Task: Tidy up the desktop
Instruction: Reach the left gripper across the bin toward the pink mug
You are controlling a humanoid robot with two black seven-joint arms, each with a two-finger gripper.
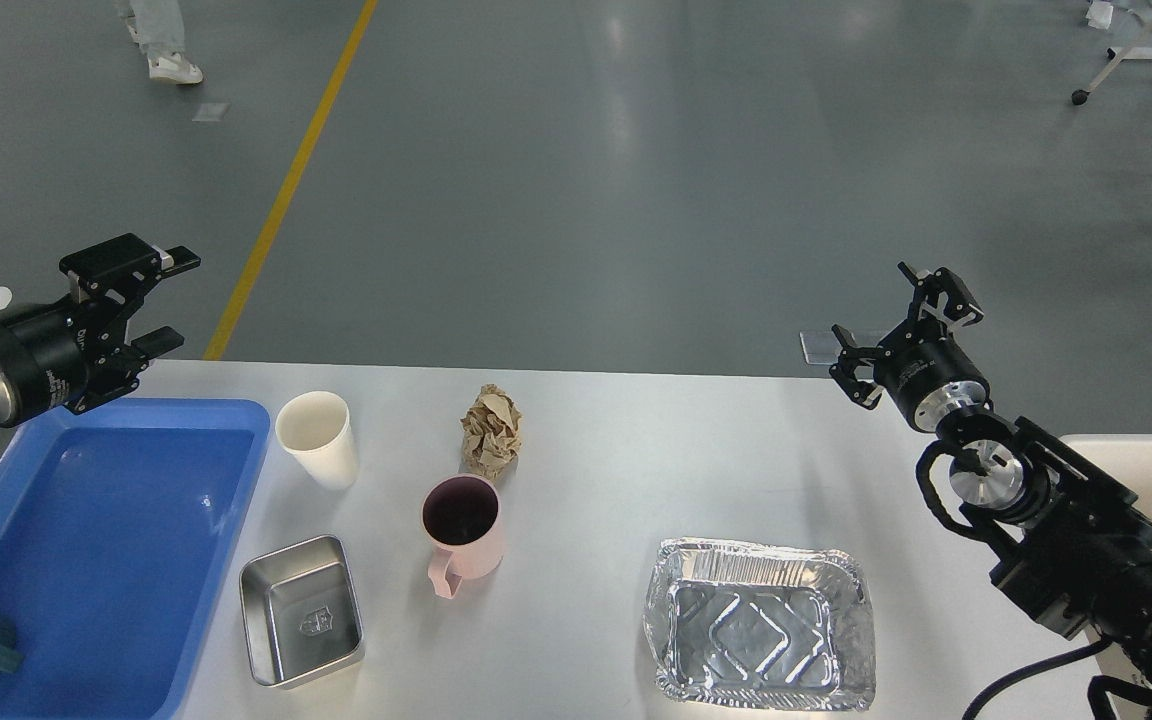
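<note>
Here the left pincer hangs released over the far left corner of the blue tray, fingers apart and holding nothing. The right pincer is also spread and empty, above the desk's far right edge. Between them the desk fills the lower view, bearing a white paper cup, crumpled brown paper just behind a pink mug, a steel dish and a foil tray.

On the desktop: tray far left, paper cup beside it, steel dish in front; wad behind mug; foil pan right.
</note>
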